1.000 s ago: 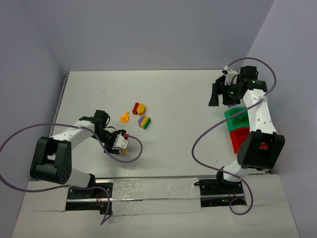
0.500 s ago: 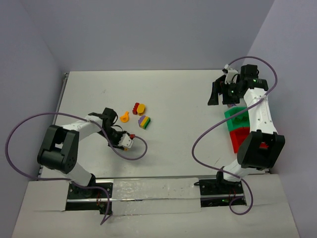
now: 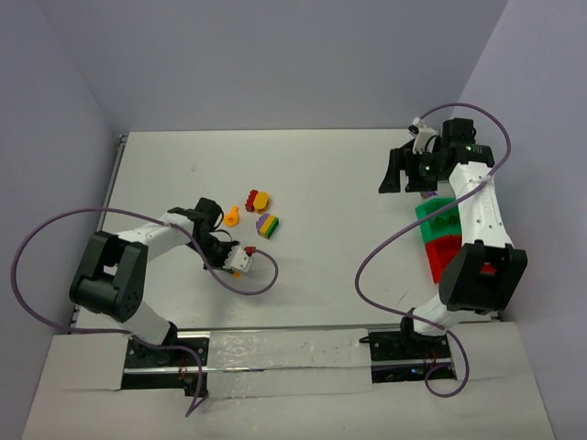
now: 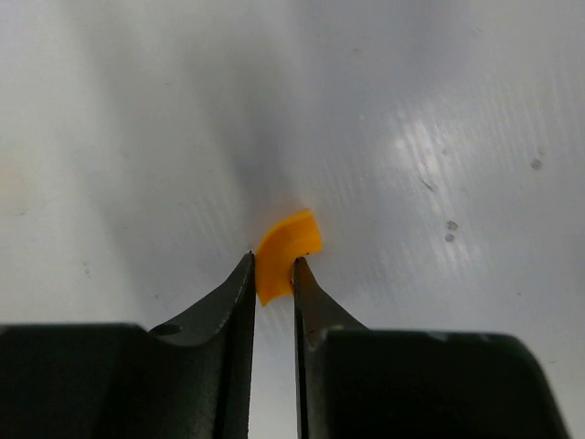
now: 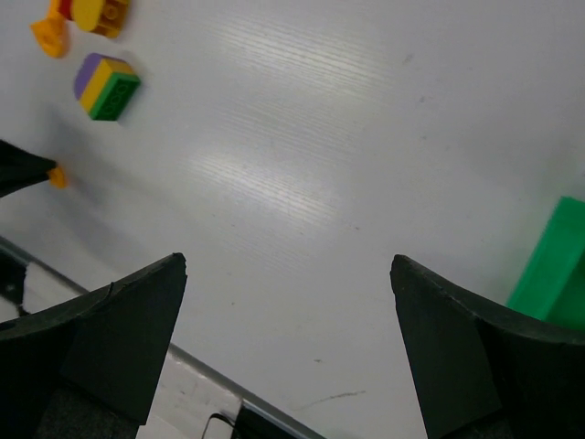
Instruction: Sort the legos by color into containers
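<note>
The left wrist view shows the left fingers [image 4: 274,268] pinched on an orange piece [image 4: 286,243]; the overhead view shows it too. Right fingers [image 5: 288,265] spread wide, empty, above the desk [image 5: 302,137].

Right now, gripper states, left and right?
Left gripper: shut on orange lego piece.
Right gripper: open, holding nothing.

White arms [image 3: 479,209], black joints, looping purple cables [image 3: 358,272], black gripper fingers [image 4: 215,315] (tapered tips)
</note>
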You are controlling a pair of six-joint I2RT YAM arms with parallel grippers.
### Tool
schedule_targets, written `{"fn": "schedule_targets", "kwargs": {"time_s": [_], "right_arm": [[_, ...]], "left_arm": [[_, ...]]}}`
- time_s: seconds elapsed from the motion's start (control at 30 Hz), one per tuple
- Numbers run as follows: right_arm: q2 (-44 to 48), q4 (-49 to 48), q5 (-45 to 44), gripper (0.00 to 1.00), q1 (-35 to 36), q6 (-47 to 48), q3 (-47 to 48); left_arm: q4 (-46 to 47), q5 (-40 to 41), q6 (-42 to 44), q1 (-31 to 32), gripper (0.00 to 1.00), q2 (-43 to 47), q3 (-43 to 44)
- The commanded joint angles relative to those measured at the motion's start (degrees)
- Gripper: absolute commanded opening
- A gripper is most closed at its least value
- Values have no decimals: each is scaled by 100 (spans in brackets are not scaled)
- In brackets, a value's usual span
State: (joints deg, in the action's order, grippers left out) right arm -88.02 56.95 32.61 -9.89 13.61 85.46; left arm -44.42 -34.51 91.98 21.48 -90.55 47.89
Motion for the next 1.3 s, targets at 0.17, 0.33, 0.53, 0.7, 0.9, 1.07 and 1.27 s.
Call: {"fn": "schedule_targets", "kwargs": {"time_s": [0.17,0.33,0.53,0.7,0.9,1.07,1.27], "right_arm": [[-152,-928,2036,99,767,-1071,-496],[-639,-779,2595,97,1300,-1245,87],[-1340,-208,2955,93,1961,-1157,903],[-1495,-404,3287,86,2248,-1361,857],[-1788,-527,3305,73,2457,-1760,1038],[-2005,-672,3583,71,2536,-2046,1174],[-2162,-713,3657,71,2724,-2103,1280]], "left_arm": [[1838,-405,-4480,349,0,672,1612],[2412,60,-6343,635,0,692,2220],[2588,718,-7531,1035,0,440,2870],[2598,858,-7775,1211,0,452,2949],[2641,821,-7881,1288,0,494,2884],[2667,739,-7923,1363,0,451,2897],[2713,718,-7985,1485,0,340,2965]]}}
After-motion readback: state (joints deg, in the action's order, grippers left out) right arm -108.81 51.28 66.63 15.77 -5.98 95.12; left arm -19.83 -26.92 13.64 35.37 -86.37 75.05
